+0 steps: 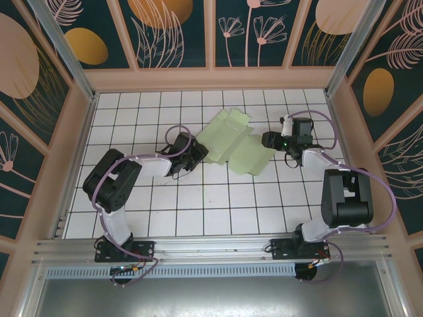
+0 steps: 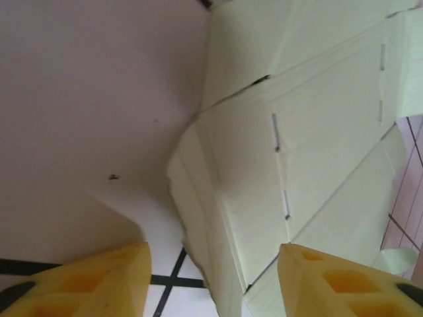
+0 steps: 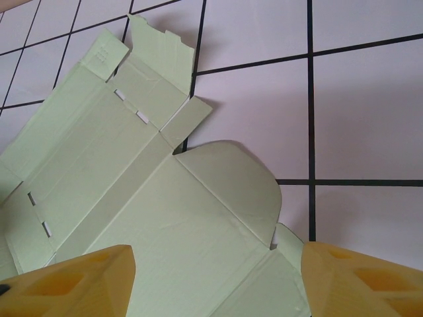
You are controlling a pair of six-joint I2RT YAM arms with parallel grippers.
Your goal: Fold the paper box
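Observation:
The paper box (image 1: 234,142) is a pale mint-green card blank lying mostly flat on the white tiled floor at the centre back. My left gripper (image 1: 195,153) is at the box's left edge. In the left wrist view the box (image 2: 297,152) has a raised folded edge standing between the yellow fingers (image 2: 99,281), which are apart and not touching it, so the left gripper (image 2: 215,284) is open. My right gripper (image 1: 268,140) is at the box's right side. In the right wrist view the right gripper (image 3: 218,284) is open over a flat panel of the box (image 3: 165,211), next to a rounded flap.
Peach-framed patterned walls (image 1: 370,99) close in the tiled floor (image 1: 218,205) on the left, right and back. An aluminium rail (image 1: 211,247) runs along the near edge by both arm bases. Bare tiles lie in front of the box.

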